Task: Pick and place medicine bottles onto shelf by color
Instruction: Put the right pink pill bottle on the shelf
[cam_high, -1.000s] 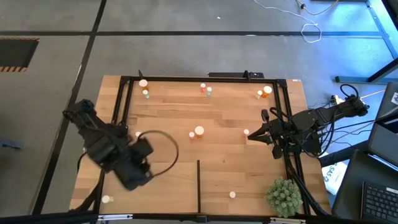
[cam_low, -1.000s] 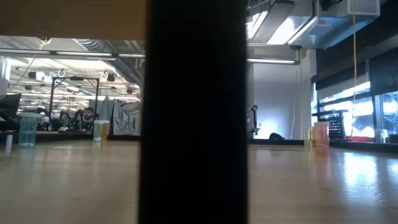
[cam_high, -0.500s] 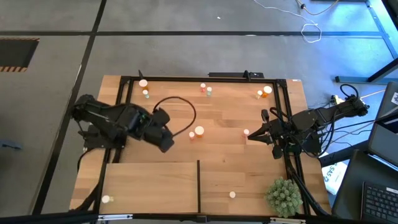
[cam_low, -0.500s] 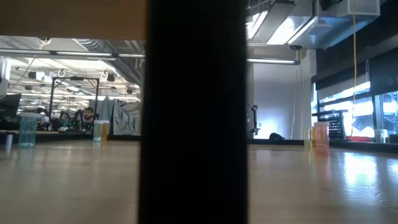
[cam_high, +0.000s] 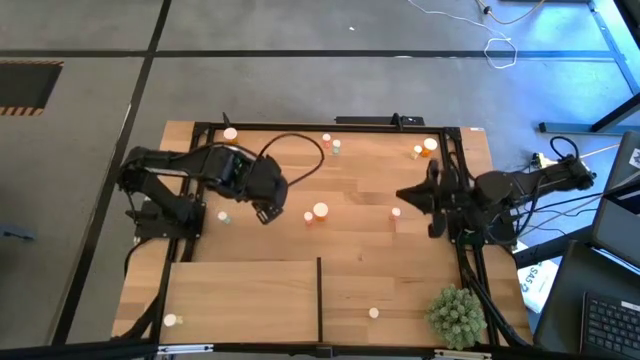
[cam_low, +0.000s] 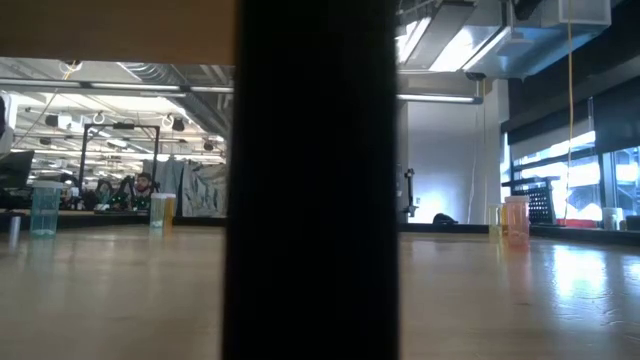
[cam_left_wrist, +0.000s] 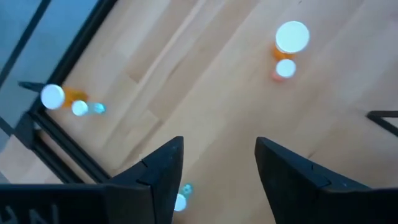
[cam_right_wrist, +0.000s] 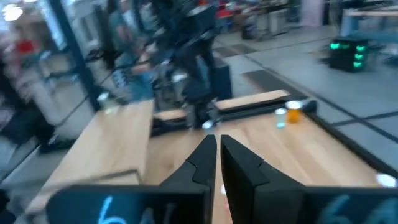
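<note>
The medicine bottles stand scattered on the planked tabletop. A wide orange bottle (cam_high: 320, 210) stands mid-table with a small one (cam_high: 308, 217) beside it, and the left wrist view shows this pair too (cam_left_wrist: 291, 38). Pairs stand along the far edge (cam_high: 231, 134), (cam_high: 330, 143), (cam_high: 425, 148). A small greenish bottle (cam_high: 222, 216) stands near my left arm. The shelf (cam_high: 250, 300) lies at the near edge with its dark divider (cam_high: 319, 298). My left gripper (cam_high: 265, 205) hovers open (cam_left_wrist: 219, 144) over bare wood. My right gripper (cam_high: 401, 195) is shut (cam_right_wrist: 216, 142), near a small bottle (cam_high: 396, 212).
A spiky green plant ball (cam_high: 456, 315) sits at the near right corner. Two bottles stand on the shelf (cam_high: 373, 313), (cam_high: 170, 320). A black frame (cam_high: 200, 160) runs along the table's sides. In the low view the divider (cam_low: 310, 180) blocks the middle.
My left arm has swung from above the shelf's left half toward the far edge and rightward, and now hovers left of the central bottle pair, uncovering the shelf. My right gripper has shifted slightly toward the far edge. No bottle has moved.
</note>
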